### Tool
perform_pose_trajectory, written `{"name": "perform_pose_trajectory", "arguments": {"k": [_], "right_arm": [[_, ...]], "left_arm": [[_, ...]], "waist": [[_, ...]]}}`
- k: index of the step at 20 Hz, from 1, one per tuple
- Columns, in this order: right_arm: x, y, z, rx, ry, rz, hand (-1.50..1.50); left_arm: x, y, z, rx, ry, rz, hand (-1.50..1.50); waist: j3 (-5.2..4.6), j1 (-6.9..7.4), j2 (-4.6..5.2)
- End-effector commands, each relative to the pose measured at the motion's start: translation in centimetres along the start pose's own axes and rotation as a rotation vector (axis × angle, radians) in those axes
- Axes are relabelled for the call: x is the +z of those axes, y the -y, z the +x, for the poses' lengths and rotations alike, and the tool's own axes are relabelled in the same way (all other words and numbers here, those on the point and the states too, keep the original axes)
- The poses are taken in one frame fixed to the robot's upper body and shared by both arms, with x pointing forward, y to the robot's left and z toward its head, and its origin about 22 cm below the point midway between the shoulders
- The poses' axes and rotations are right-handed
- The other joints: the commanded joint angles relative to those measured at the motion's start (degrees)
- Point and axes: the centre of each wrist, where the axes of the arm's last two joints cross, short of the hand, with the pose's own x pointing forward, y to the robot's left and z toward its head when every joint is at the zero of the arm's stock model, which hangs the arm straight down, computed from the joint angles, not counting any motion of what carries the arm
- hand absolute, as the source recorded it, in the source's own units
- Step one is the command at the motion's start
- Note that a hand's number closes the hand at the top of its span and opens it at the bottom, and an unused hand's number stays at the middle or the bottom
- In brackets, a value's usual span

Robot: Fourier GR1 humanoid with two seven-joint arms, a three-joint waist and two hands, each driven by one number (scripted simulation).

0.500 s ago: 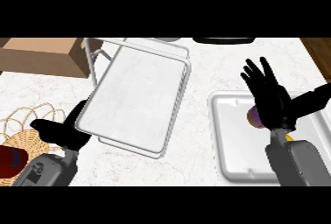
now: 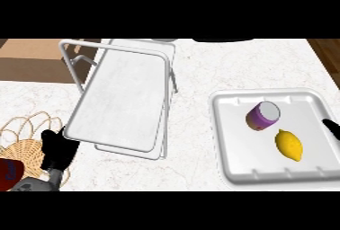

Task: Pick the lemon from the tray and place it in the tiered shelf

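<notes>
While the counter (image 2: 192,76) was viewed from steeply above, the lemon (image 2: 290,144) was seen lying in the white tray (image 2: 222,134) at the right, untouched and resting on the tray's floor toward its near right part. Just beyond it and slightly to its left, a purple-labelled can with a pale grey end was lying in the same tray, near the lemon but apart from it.

Of the right hand (image 2: 330,127), only a dark sliver was shown at the view's right edge, over the tray's right side. The lemon was placed to the left of that sliver and a little nearer the robot, with a gap between them. Whether those fingers were spread or curled could not be told, since almost all of the hand was cut off by the edge.

The left hand (image 2: 56,150) was seen at the lower left, black against the pale counter, with its fingers seemingly curled inward and nothing visibly held in them, though the hand was small and dark there. The tiered shelf (image 2: 123,96), a white wire-framed stand with flat pale shelves, was set just beyond and to the right of those fingers, its near left corner lying right beside them. A wicker basket (image 2: 23,134) was placed to the left of the left hand, and a brown cardboard box was visible at the far left.
</notes>
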Motion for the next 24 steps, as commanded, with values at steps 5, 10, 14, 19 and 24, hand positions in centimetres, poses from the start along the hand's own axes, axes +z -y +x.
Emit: {"name": "perform_pose_trajectory", "arguments": {"k": [5,10,14,19,24], "right_arm": [[2.9,6.2,-3.7,-0.092,0.114,0.088,-1.5],[4.2,6.6,0.8,0.003,0.163,0.243,-1.5],[4.7,5.6,5.1,0.145,0.052,0.369,-1.5],[5.5,5.9,7.0,0.646,-0.024,0.297,-1.5],[6.9,4.2,10.7,0.911,-0.113,0.187,-1.5]], "left_arm": [[0.9,0.4,-1.5,-0.048,-0.075,0.007,0.0],[0.5,0.1,-1.6,-0.06,-0.057,-0.006,0.0],[0.3,2.0,-2.3,-0.049,-0.073,-0.019,0.0],[0.4,0.9,-2.1,-0.072,-0.052,-0.03,0.0],[-0.8,1.2,-1.7,-0.059,-0.058,-0.044,0.0]], "waist": [[0.47,2.26,-0.53],[0.37,2.7,-0.5],[0.28,3.37,-0.28],[0.05,5.11,0.06],[0.1,5.16,0.25]]}}
